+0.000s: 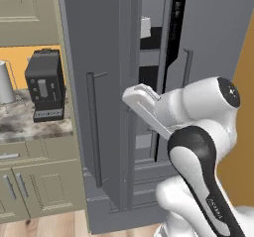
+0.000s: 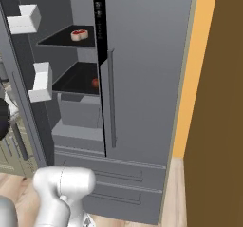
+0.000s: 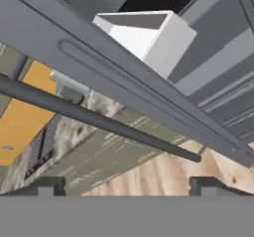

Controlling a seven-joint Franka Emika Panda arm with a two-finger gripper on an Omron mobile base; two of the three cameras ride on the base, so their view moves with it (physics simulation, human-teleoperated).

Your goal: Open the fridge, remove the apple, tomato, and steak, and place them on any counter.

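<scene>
Orange wall and pale wood floor frame a kitchen where the fridge (image 1: 114, 97), tall and dark grey, has its left door (image 1: 94, 82) swung out while the right door (image 2: 142, 69) sits closed. Beside it on the left, the desk (image 1: 30, 124), a speckled stone worktop over beige cabinets (image 1: 34, 186), carries a black coffee machine (image 1: 45, 85) and a paper towel roll.

Inside the open fridge, the steak (image 2: 79, 34) lies flat on the upper dark shelf (image 2: 66, 42). On the shelf below it, near the right edge, sits a small round red thing (image 2: 95, 82); whether it is the tomato or the apple is hard to say at this size. White door bins (image 2: 40, 81) hang on the inner side of the open door.

From the hand view, the gripper (image 3: 126, 184) has its two dark fingertips (image 3: 47, 185) set wide apart with nothing between them. The open door's long bar handle (image 3: 99, 124) crosses just above the fingertips, not touching them, and one white bin (image 3: 149, 40) shows beyond the door's edge.
</scene>
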